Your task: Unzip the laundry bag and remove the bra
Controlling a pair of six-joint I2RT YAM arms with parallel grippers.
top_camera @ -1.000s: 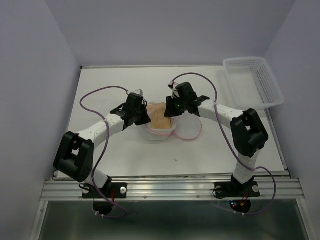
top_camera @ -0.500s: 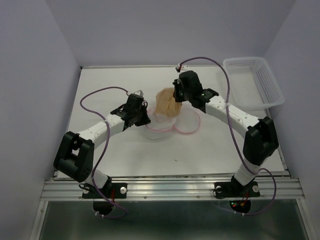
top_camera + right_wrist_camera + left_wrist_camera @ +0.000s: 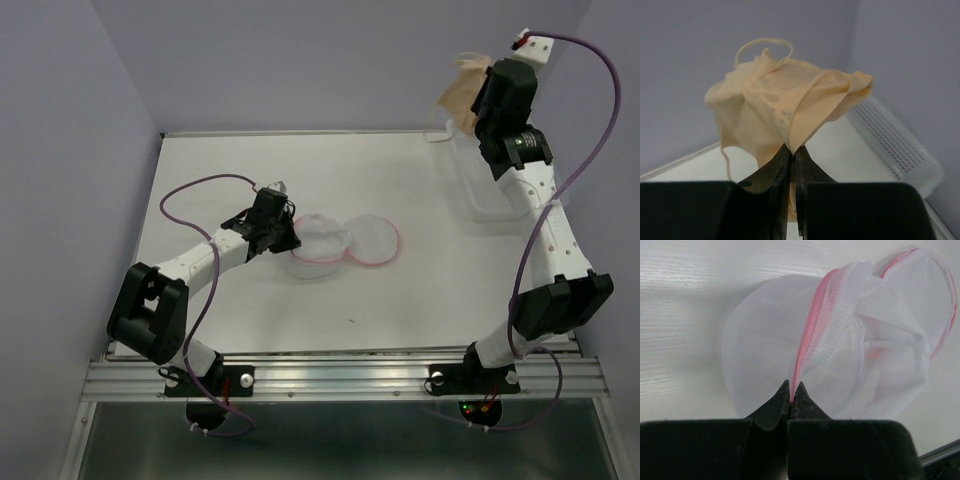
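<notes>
The white mesh laundry bag [image 3: 345,240] lies unzipped mid-table, its two pink-trimmed round halves spread side by side. My left gripper [image 3: 288,232] is shut on the pink zipper trim of the left half; the wrist view shows the laundry bag [image 3: 840,345] with the left gripper [image 3: 792,390] pinching that trim. High at the back right, the tan bra [image 3: 463,92] hangs from my raised right gripper [image 3: 478,105]. In the right wrist view the bra [image 3: 785,107] is bunched above the right gripper [image 3: 793,150], which is shut on a fold of it, over the basket.
A white plastic lattice basket [image 3: 540,185] stands at the back right corner, partly hidden behind the right arm; the basket [image 3: 890,145] lies below the held fabric. Purple cables loop off both arms. Walls close in the table on three sides.
The right gripper closed on the bra inside the bag, lifted it out, and swung it up and to the back right over the basket. The left gripper kept its hold.
</notes>
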